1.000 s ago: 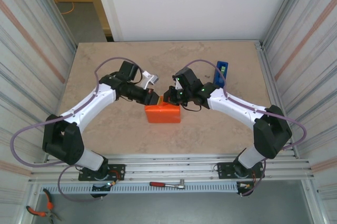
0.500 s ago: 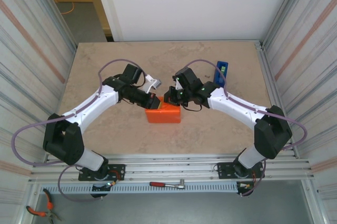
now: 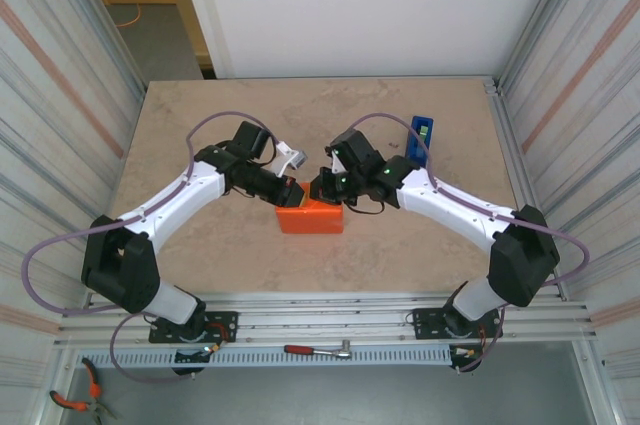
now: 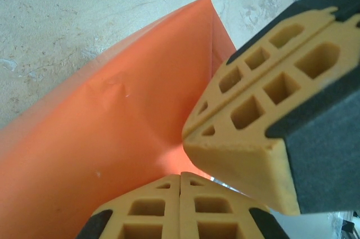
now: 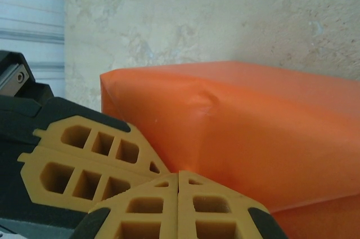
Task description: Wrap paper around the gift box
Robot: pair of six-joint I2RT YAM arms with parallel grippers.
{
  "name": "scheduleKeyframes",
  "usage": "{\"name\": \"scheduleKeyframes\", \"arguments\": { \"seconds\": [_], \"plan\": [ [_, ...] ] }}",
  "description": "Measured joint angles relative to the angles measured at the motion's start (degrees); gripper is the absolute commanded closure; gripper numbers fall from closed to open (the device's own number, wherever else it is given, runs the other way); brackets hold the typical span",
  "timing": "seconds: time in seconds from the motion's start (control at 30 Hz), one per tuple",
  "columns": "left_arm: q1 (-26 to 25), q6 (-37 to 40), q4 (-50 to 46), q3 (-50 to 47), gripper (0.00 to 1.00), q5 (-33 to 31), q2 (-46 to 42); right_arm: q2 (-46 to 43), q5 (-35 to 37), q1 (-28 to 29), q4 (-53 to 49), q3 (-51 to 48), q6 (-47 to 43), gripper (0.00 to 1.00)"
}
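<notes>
On our beige surface (image 3: 420,245) we see the left tool (image 3: 291,188) and right tool (image 3: 318,186), both closed, meeting over the paper (image 3: 310,218).

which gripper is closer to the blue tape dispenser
The right gripper, shut over the orange paper; the blue tape dispenser stands just beyond its arm, on that side. The left gripper, also shut, is on the opposite side.

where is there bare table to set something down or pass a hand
Widest bare table is the far strip along the back wall. A smaller patch lies between the orange paper parcel and the near rail. Crowded: the middle, where left gripper and right gripper meet at the parcel, and round the blue tape dispenser.
</notes>
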Motion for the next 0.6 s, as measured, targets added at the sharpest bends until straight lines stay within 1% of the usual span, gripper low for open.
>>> {"name": "scheduleKeyframes", "arguments": {
  "seconds": [0.33,0.6],
  "plan": [
    [0.0,0.1,-0.5,0.5,1.00,-0.4,0.0,-0.5,0.0,0.2,1.4,-2.8,0.0,1.00],
    [1.0,0.5,-3.3,6.8,1.00,-0.6,0.0,-1.5,0.0,0.2,3.4,-4.6,0.3,1.00]
  ]
}}
